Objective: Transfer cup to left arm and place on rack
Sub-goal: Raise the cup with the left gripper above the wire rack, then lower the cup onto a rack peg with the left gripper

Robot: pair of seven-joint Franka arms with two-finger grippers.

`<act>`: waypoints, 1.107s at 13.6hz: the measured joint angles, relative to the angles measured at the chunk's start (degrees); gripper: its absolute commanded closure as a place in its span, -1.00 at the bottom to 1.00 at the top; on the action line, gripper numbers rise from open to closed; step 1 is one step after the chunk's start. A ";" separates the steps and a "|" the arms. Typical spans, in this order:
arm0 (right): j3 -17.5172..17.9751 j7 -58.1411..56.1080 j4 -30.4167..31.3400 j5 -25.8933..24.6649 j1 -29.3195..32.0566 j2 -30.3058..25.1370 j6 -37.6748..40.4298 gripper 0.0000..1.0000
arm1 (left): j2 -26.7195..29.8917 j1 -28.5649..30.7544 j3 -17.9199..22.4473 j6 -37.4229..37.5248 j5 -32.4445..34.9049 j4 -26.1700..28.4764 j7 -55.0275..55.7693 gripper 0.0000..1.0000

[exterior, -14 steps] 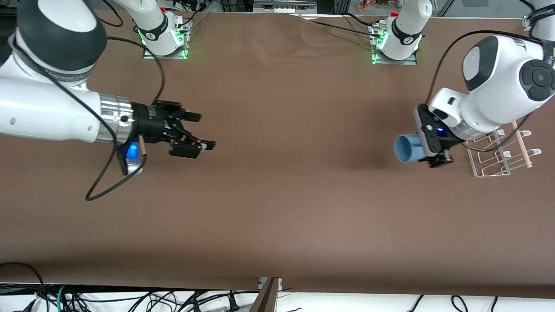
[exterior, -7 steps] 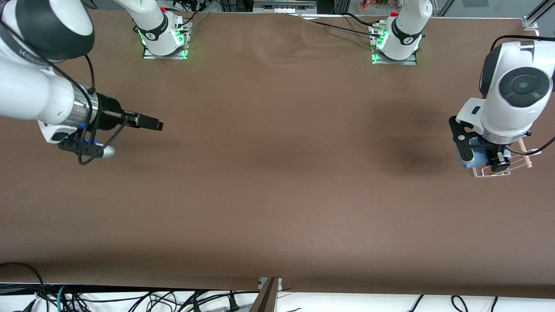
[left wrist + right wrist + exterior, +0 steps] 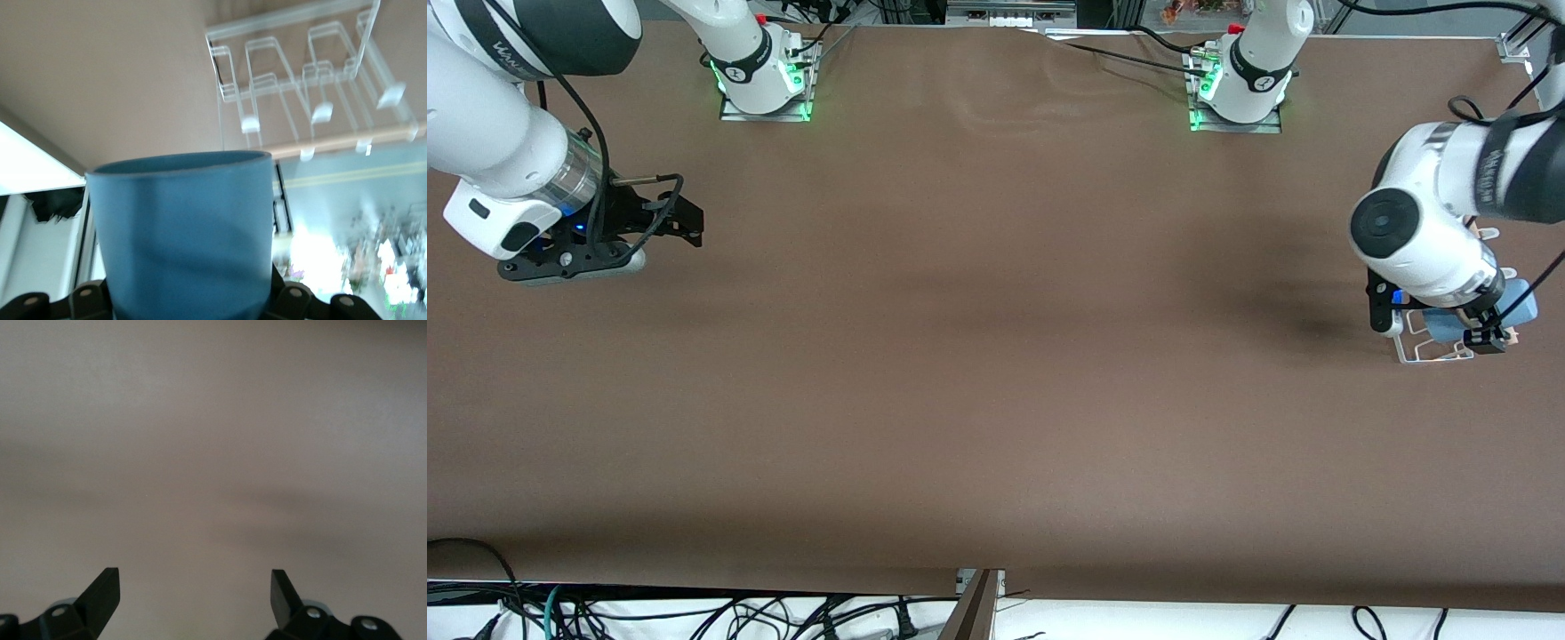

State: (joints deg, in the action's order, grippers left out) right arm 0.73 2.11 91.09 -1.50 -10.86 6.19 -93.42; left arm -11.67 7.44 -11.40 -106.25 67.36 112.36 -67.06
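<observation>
Presently, light-blue plastic cup (image 3: 1519, 307) is clamped by left gripper (image 3: 1467, 331) over white wire rack (image 3: 1423, 354); right gripper (image 3: 685, 218), well apart from rack, is held wide, unladen.

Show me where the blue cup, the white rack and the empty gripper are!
cup (image 3: 183, 233): left wrist view, on its blue side wall.
rack (image 3: 1427, 353): front view, on its wire corner nearest the camera.
right gripper (image 3: 193, 593): right wrist view, midway between its open fingertips.

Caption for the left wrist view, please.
Left gripper shut on the light-blue cup, the white wire rack in view past it.
</observation>
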 measured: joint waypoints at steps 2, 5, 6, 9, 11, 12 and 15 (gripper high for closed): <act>0.02 -0.19 -0.04 -0.14 -0.03 -0.04 -0.16 -1.00 | -0.10 0.08 0.00 0.23 8.12 5.37 0.20 1.00; -0.22 -0.19 -0.45 -0.15 -0.02 -0.08 -0.41 -1.00 | -0.03 2.23 0.09 0.50 16.34 11.42 1.13 1.00; -0.63 -0.19 -0.80 -0.15 0.01 -0.12 -0.44 -1.00 | 0.16 2.91 0.10 0.50 17.43 12.64 1.26 1.00; -2.63 -0.19 -3.04 -0.11 0.07 -0.31 0.25 -1.00 | 2.61 4.20 0.14 0.62 19.96 17.31 4.26 1.00; -3.72 -0.34 -4.21 -0.06 0.10 -0.67 0.70 -1.00 | 5.21 5.10 0.12 0.95 22.48 21.82 7.55 1.00; -3.84 -0.35 -4.68 -0.04 0.10 -0.75 0.77 -1.00 | 6.28 5.96 0.12 0.98 24.17 23.89 9.21 1.00; -3.41 -0.35 -4.95 0.11 -0.13 -0.74 1.01 -1.00 | 7.63 8.54 0.14 0.97 27.70 28.71 14.08 1.00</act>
State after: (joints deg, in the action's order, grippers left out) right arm -2.68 1.76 86.14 -1.39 -10.99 5.45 -92.41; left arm -4.03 15.99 -11.27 -105.27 95.06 141.06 -52.98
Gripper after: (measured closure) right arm 0.000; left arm 0.251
